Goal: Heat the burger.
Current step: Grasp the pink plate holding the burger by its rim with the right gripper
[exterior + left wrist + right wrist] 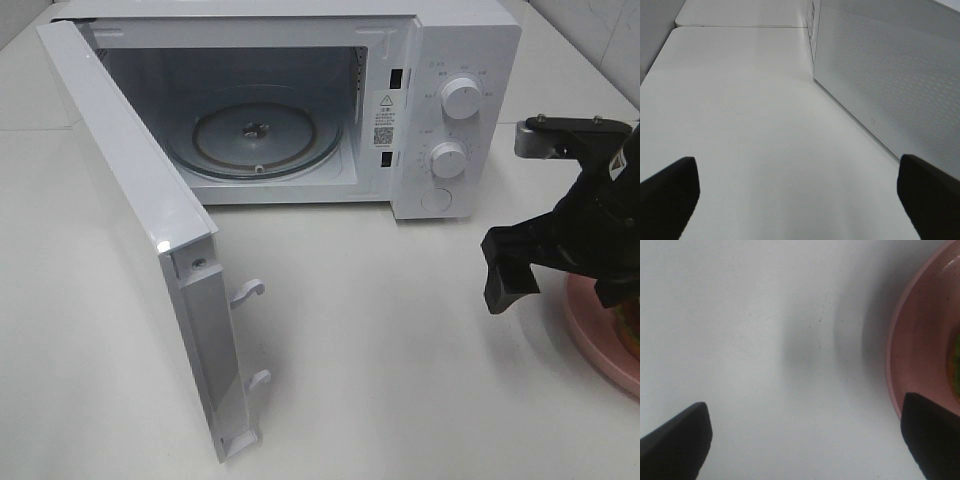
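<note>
Only a sliver of the burger [633,335] shows at the right edge of the exterior high view, on the pink plate [592,330]. The right wrist view catches its green and orange edge [956,360] well inside that plate's rim [912,355]. My right gripper [560,282] hovers over the plate's left rim with its jaws open and nothing between them; one finger [675,440] is over bare table, the other [932,432] over the plate. My left gripper [799,200] is open and empty above the table, beside the microwave door [890,75]; it is out of the exterior high view.
The white microwave [455,60] stands at the back with its door [130,220] swung wide open toward the front left. Its glass turntable [255,135] is bare. Two knobs [460,97] sit on the right panel. White table [400,350] lies between microwave and plate.
</note>
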